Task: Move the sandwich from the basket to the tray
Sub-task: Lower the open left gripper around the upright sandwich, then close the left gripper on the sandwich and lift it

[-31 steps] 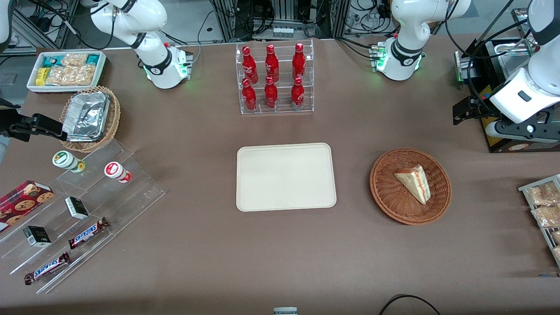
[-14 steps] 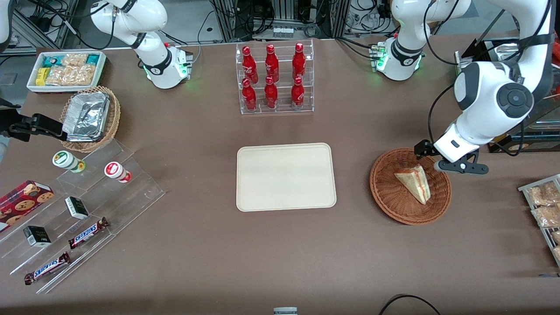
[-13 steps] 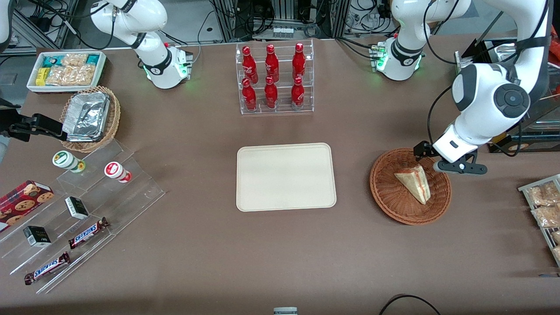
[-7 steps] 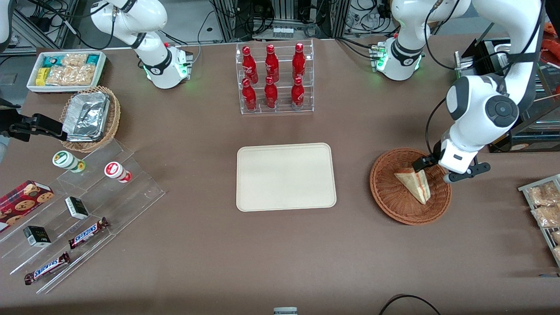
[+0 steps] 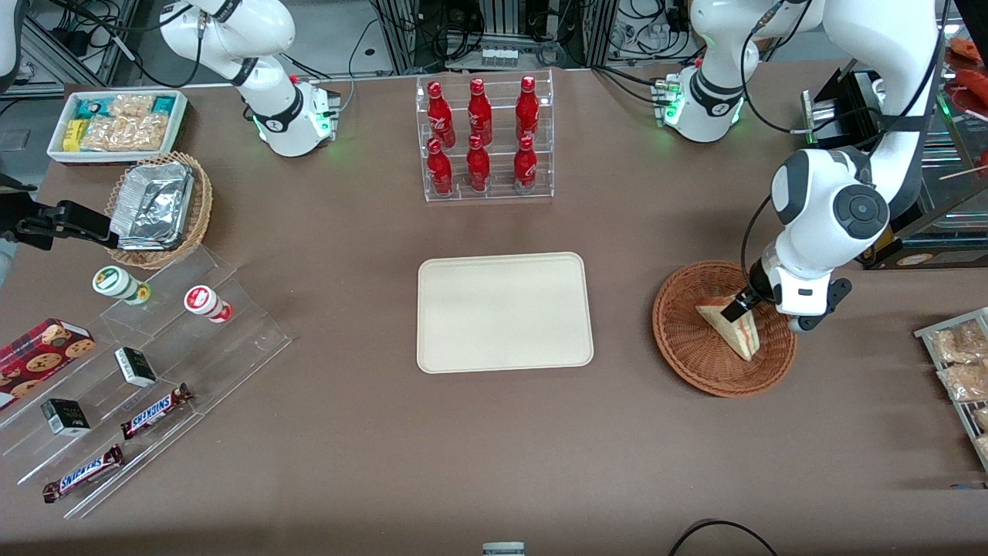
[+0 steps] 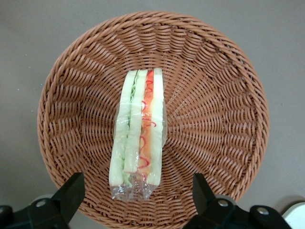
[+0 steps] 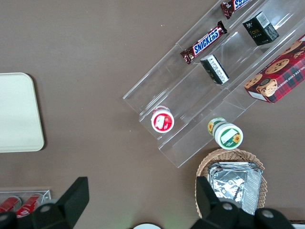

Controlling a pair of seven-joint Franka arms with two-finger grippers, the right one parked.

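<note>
The sandwich (image 5: pixel 733 327) (image 6: pixel 138 129), a clear-wrapped wedge of pale bread with green and red-orange layers, lies in the round reddish-brown basket (image 5: pixel 687 351) (image 6: pixel 214 95). My gripper (image 5: pixel 760 307) (image 6: pixel 138 200) hangs open just above the sandwich's wide end. Its two black fingers (image 6: pixel 71 193) stand on either side of the wedge, well apart from it. The cream tray (image 5: pixel 505 312) lies flat on the table beside the basket, toward the parked arm's end, with nothing on it.
A clear rack of red bottles (image 5: pixel 483 139) stands farther from the front camera than the tray. A wire shelf of snack bags (image 5: pixel 961 371) sits at the working arm's end of the table. Acrylic steps with snacks (image 5: pixel 139 371) and a foil-lined basket (image 5: pixel 158 207) occupy the parked arm's end.
The left arm has swung in from the table's end and come down over the basket, bringing the open gripper over the sandwich. The sandwich and basket have not moved.
</note>
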